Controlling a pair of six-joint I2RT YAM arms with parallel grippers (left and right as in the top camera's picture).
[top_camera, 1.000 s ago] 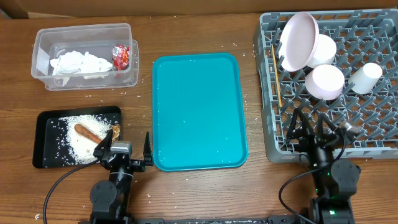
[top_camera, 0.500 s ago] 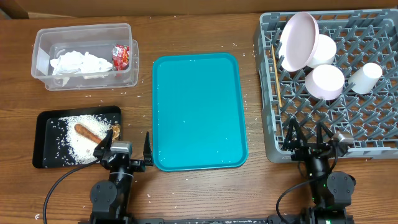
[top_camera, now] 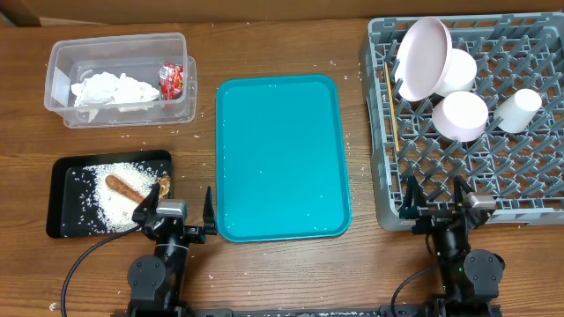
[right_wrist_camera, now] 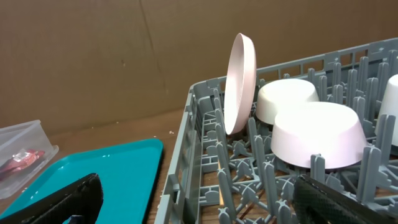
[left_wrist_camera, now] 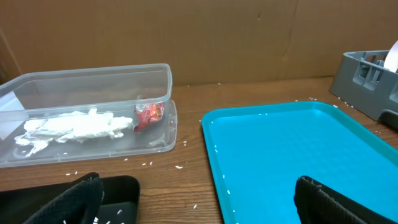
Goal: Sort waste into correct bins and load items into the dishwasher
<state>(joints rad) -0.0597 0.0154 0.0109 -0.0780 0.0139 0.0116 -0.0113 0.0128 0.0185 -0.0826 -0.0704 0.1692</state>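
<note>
Both my tools are spread wide and hold nothing. The left gripper (top_camera: 176,211) sits by the near right corner of the black tray (top_camera: 60,220), and the right gripper (top_camera: 434,204) sits at the near rim of the rack (top_camera: 381,176). The sorting looks done. Plate (top_camera: 421,55), bowls (top_camera: 464,114), cup (top_camera: 518,107) and stick (top_camera: 390,106) are in the rack. Napkin (top_camera: 110,91) and wrapper (top_camera: 171,77) lie in the tub (top_camera: 60,55), and sausage (top_camera: 126,188) and rice (top_camera: 106,210) on the black tray.

My worry is the plate: it stands on edge beside a bowl, so a knock of my right fingers against the rack wall or pegs could tip it. On the left, a sideways sweep could catch the black tray's lip and scatter rice. The thin stick lies along the rack's left wall and might slip through the lattice if jolted.

Room is best over the teal tray (top_camera: 282,132) between my arms and the bare table (top_camera: 291,273) near me. The strip between teal tray and rack is narrow, so I judge straight up the safest way out
</note>
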